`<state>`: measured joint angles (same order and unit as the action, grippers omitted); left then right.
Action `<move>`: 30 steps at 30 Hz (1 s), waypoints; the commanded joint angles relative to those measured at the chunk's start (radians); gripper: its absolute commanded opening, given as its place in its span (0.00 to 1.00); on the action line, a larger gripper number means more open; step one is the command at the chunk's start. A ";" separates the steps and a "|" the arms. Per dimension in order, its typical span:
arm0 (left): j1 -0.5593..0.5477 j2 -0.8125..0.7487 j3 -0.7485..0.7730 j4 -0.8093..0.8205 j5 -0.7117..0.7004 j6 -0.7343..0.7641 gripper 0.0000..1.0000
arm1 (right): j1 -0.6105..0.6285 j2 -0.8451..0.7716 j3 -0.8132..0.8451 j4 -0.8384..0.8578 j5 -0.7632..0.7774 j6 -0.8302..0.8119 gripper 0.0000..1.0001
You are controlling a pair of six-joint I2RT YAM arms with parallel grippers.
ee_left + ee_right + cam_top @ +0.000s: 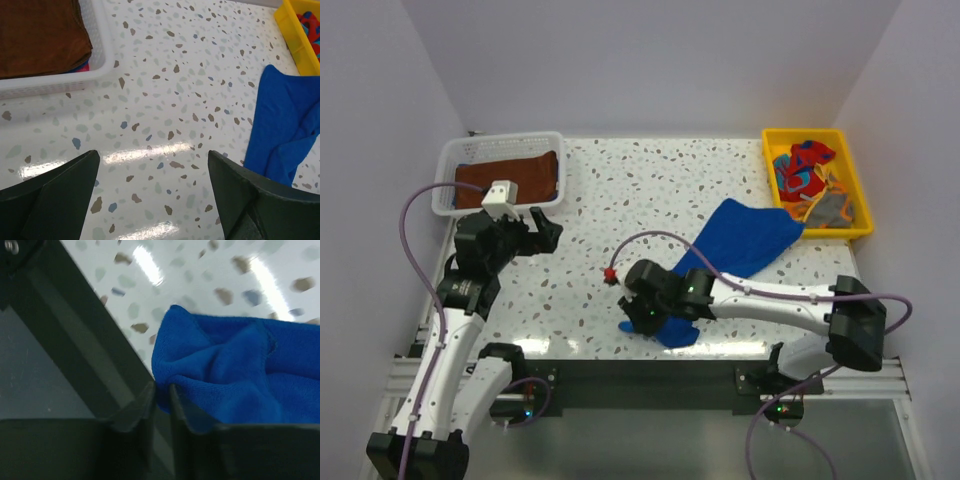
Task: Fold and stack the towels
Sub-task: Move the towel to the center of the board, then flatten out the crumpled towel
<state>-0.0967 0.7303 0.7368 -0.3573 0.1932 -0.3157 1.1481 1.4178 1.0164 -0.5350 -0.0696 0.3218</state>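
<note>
Carefully Spreading the Blue Towel

The right gripper (161, 397) sat at the near edge of the table (620, 180), jaws a slit apart at a corner of the blue towel (745, 240); no grip could be confirmed. That corner needed flattening before release. The left gripper (545, 228) hung wide open.

Plain pale lilac walls (650, 60), white speckled table (620, 200), glossy light reflections (145, 152), dark frame (650, 372) at near edge

White basket (500, 138), yellow tray (861, 196), speckled table (620, 190)
</note>
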 commanded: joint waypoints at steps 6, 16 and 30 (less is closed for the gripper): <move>-0.027 0.063 -0.013 0.055 0.129 0.006 0.94 | -0.040 -0.045 0.088 -0.091 0.261 0.013 0.55; -0.054 0.098 -0.086 0.126 0.153 0.096 0.94 | -0.557 0.058 0.025 0.049 0.321 0.016 0.43; -0.060 0.083 -0.125 0.161 0.101 0.121 0.95 | -0.587 0.443 0.126 0.161 0.186 0.088 0.28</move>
<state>-0.1520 0.8280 0.6132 -0.2478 0.3138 -0.2192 0.5320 1.8168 1.1244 -0.4145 0.1841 0.3676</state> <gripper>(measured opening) 0.946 0.283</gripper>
